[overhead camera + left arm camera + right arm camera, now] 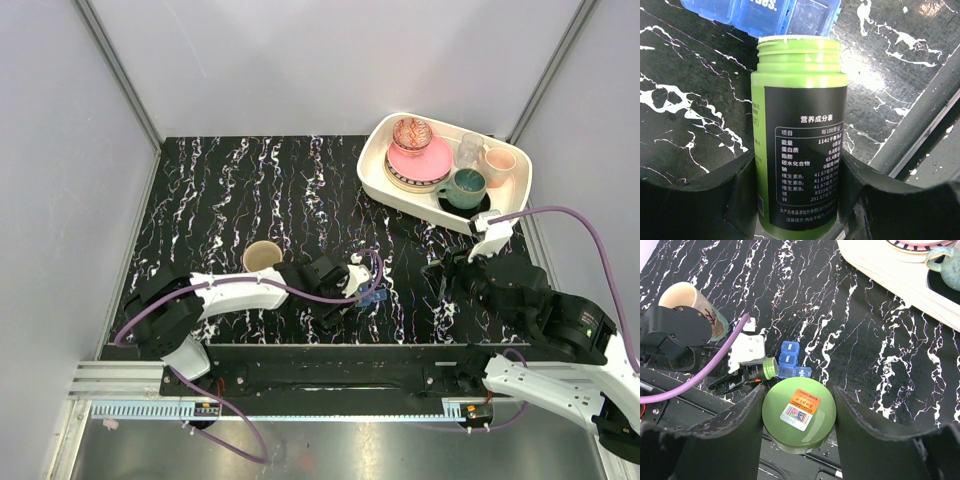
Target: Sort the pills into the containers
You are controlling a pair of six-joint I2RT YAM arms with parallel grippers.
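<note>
My left gripper [800,202] is shut on an uncapped green bottle [799,125] with a black label. The bottle's open mouth points at the blue translucent pill box [765,12], which lies on the black marbled table just past it. In the top view the left gripper [350,283] sits beside the pill box [372,297]. My right gripper [799,427] is shut on the bottle's round green cap [799,412], held high above the table's right part. The right wrist view also shows the pill box [790,360] and the tilted bottle [762,370]. No pills show.
A beige mug [262,257] stands left of the left gripper and also shows in the right wrist view [690,302]. A white tray [400,195] with dishes, cups and a teal mug sits at the back right. The right gripper [450,268] hovers right of the pill box.
</note>
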